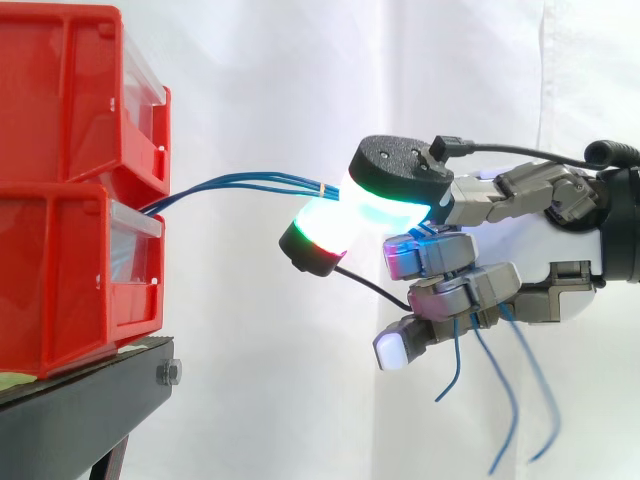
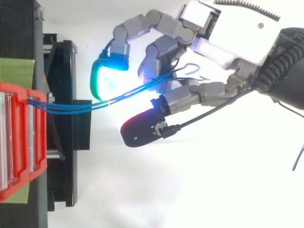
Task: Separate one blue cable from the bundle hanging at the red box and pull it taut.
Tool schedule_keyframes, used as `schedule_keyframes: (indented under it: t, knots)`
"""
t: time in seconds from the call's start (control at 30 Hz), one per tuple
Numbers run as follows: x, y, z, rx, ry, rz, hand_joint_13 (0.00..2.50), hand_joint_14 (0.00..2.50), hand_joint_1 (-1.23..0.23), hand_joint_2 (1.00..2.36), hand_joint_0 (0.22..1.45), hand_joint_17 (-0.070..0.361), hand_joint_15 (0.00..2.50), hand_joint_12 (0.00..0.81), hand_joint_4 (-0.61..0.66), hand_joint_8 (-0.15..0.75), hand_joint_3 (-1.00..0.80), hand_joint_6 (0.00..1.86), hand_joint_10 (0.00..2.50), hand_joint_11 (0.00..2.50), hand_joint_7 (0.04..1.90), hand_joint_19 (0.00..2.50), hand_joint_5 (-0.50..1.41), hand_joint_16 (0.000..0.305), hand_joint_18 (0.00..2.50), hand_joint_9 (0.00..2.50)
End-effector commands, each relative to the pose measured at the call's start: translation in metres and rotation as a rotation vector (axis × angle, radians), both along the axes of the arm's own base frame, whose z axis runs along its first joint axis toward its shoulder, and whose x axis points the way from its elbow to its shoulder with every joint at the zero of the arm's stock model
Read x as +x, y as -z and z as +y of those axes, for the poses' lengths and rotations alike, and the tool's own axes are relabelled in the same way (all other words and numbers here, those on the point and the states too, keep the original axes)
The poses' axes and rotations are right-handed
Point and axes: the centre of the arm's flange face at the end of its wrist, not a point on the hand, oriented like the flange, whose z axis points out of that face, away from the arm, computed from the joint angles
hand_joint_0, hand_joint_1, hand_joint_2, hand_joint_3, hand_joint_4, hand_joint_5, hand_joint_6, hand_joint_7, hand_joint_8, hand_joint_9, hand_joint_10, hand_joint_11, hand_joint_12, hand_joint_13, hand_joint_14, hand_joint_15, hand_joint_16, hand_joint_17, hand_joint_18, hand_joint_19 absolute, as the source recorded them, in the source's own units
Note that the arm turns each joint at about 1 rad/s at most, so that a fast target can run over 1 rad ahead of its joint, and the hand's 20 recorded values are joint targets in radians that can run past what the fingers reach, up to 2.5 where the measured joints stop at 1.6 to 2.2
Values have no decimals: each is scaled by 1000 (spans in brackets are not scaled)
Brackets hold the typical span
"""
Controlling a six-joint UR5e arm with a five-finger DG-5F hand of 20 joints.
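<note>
1. Right of the red bins [image 1: 60,100], the hand [image 1: 565,250] hangs level with the seam between the upper and lower bin, with its fingers curled.
2. Two glowing fingertips [image 1: 398,168] close from above and below on the blue cables [image 1: 250,184]. The strands run together between them, and I cannot tell whether any one is split off.
3. From the bins' front the cables reach the pads in a slight upward arch. Their loose ends [image 1: 510,400] dangle beneath the curled lower fingers.
4. From above, the bundle passes between the cyan pad and the red-lit pad towards the palm.
5. Open air surrounds the hand before the white curtain [image 1: 300,400]. The black stand [image 1: 80,410] lies low and well apart from it.
</note>
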Motion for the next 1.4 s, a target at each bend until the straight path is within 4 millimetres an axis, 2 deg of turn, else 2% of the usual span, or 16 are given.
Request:
schedule_keyframes:
  t: [0.0,0.17,0.6,0.7,0.8,0.87,0.97,1.1,1.3,1.37]
  knots:
    - [0,0,0,0,0,0,1072,1324,-835,1000,490,110,1239,313,-54,160,-500,872,1172,1410,913,786,-259,49,772,915]
    - [0,0,0,0,0,0,1104,1418,-789,1000,479,113,1184,313,-44,167,-500,872,1338,1368,903,805,-256,50,812,940]
    - [0,0,0,0,0,0,1122,1376,-613,1000,624,99,1271,279,-84,141,-500,861,1271,1525,967,842,-244,44,785,1001]
    - [0,-1,0,1,0,-3,1128,1377,-640,1004,646,98,1270,279,-92,145,-451,882,1309,1519,986,850,-238,43,788,1019]
    - [0,0,1,0,-2,-2,1134,1384,-675,1019,652,98,1272,283,-111,152,-300,902,1331,1543,1029,851,-233,44,792,1032]
    - [0,0,1,0,-2,-2,1138,1350,-730,1020,686,99,1290,277,-146,154,-275,901,1353,1523,1118,833,-233,44,797,1027]
    - [1,0,1,5,-2,-3,1129,1239,-828,1017,756,97,1338,280,-146,147,-325,923,1392,1490,1077,815,-241,43,767,990]
    - [0,-1,0,5,0,-5,1102,1173,-855,1002,833,92,1368,276,-178,128,-475,915,1313,1541,1071,810,-230,41,712,1012]
    - [1,0,0,5,0,-5,1115,970,-880,1000,838,91,1463,265,-207,96,-500,904,1198,1606,1053,759,-225,40,718,1012]
    - [1,0,1,5,-2,-5,1141,867,-903,1000,804,92,1521,269,-196,84,-500,899,1182,1610,1041,723,-224,41,742,1009]
